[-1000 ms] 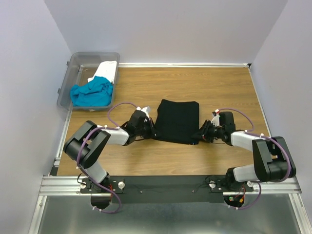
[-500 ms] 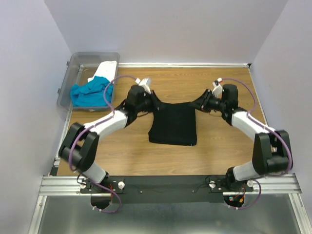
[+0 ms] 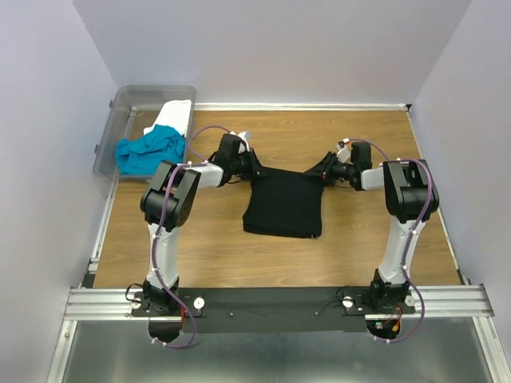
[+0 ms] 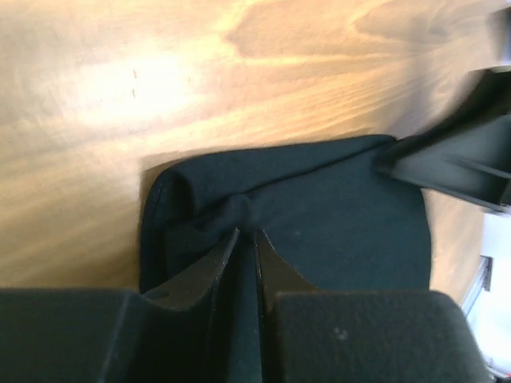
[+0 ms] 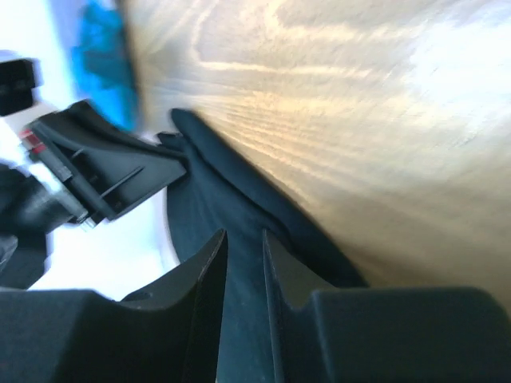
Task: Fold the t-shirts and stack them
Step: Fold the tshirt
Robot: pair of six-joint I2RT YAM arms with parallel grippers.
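Note:
The black t-shirt (image 3: 283, 206) lies in the middle of the table, its two far corners drawn out to the sides. My left gripper (image 3: 254, 170) pinches the far left corner; in the left wrist view its jaws (image 4: 246, 233) stand almost together with bunched black cloth (image 4: 319, 203) at the tips. My right gripper (image 3: 319, 171) holds the far right corner, and black cloth (image 5: 231, 199) runs between its narrow jaws (image 5: 244, 236). The turquoise t-shirt (image 3: 150, 152) and the white t-shirt (image 3: 176, 116) lie crumpled in the bin.
A clear plastic bin (image 3: 120, 108) stands at the table's far left corner. Walls close in the table at the back and both sides. Each wrist view shows the other gripper across the shirt (image 4: 455, 159) (image 5: 104, 175).
Both grippers have moved from the shirt's near corners to its far edge with cloth in them. In the last half second both arms' elbows have swung in and up.

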